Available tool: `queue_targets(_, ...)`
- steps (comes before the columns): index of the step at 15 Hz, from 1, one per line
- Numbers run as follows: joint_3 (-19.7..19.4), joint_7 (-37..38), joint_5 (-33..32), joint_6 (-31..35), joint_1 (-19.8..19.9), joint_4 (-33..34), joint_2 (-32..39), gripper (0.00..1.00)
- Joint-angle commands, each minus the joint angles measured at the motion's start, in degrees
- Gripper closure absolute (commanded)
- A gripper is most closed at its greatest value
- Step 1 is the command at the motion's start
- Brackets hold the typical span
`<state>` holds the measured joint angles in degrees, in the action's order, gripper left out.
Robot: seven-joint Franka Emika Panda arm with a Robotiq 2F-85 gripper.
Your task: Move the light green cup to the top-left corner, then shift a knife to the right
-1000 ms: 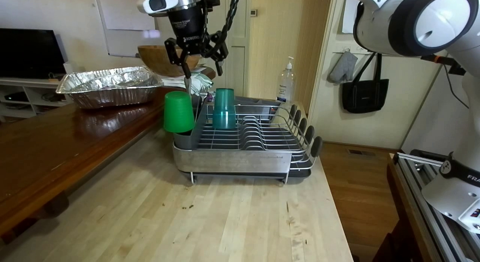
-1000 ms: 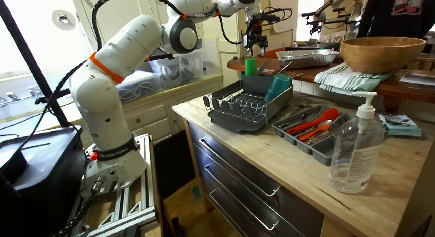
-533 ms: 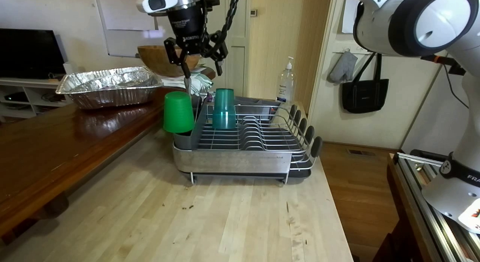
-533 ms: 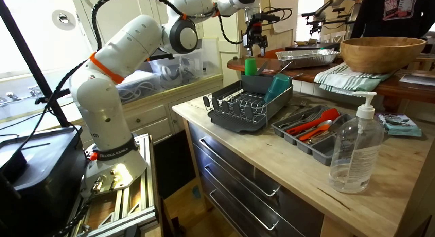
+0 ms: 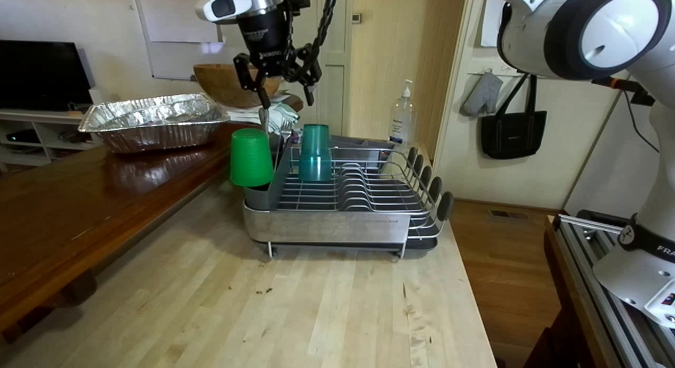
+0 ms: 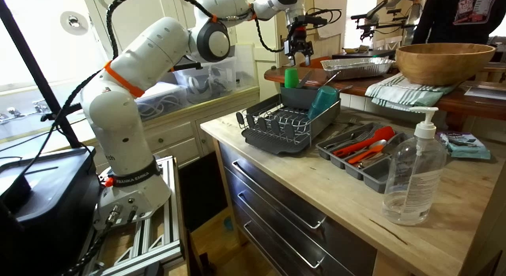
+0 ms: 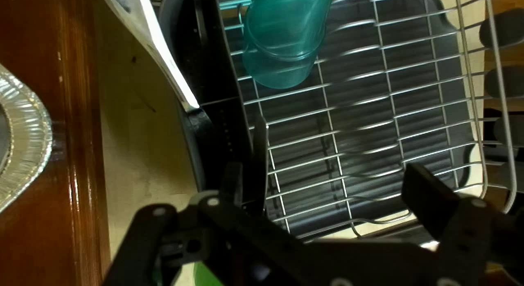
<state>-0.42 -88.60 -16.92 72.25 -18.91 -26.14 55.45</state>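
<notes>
The light green cup [image 5: 251, 158] stands upside down on the grey utensil holder at a corner of the dish rack [image 5: 327, 225]. It also shows in an exterior view [image 6: 291, 78] and barely in the wrist view [image 7: 204, 278]. A knife blade [image 6: 304, 79] sticks up from the holder beside it; it shows in the wrist view [image 7: 261, 155] too. My gripper [image 5: 287, 100] is open and empty, above the holder, pointing down. One fingertip appears just above the knife in an exterior view; I cannot tell if they touch.
A taller teal cup [image 5: 315, 153] leans upside down in the rack. A shiny utensil [image 7: 163, 52] juts from the holder. A cutlery tray [image 6: 374, 182], a pump bottle [image 6: 413, 181], a foil pan [image 5: 153, 120] and a wooden bowl [image 6: 444, 62] stand around. A raised wooden counter [image 5: 105, 199] runs alongside.
My gripper has shifted only very slightly and stays open. The cups, knife and rack have not moved. A person in the background has moved a little.
</notes>
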Motion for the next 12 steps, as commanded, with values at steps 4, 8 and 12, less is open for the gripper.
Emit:
queue_targets(4,-0.4,-0.1,0.2,-0.2,0.1,0.4,0.4,0.0)
queue_targets(8,-0.4,-2.3,-0.2,3.5,0.4,0.8,1.5,0.0)
queue_targets(12,0.0,-3.5,0.6,7.9,0.9,0.9,2.4,0.0)
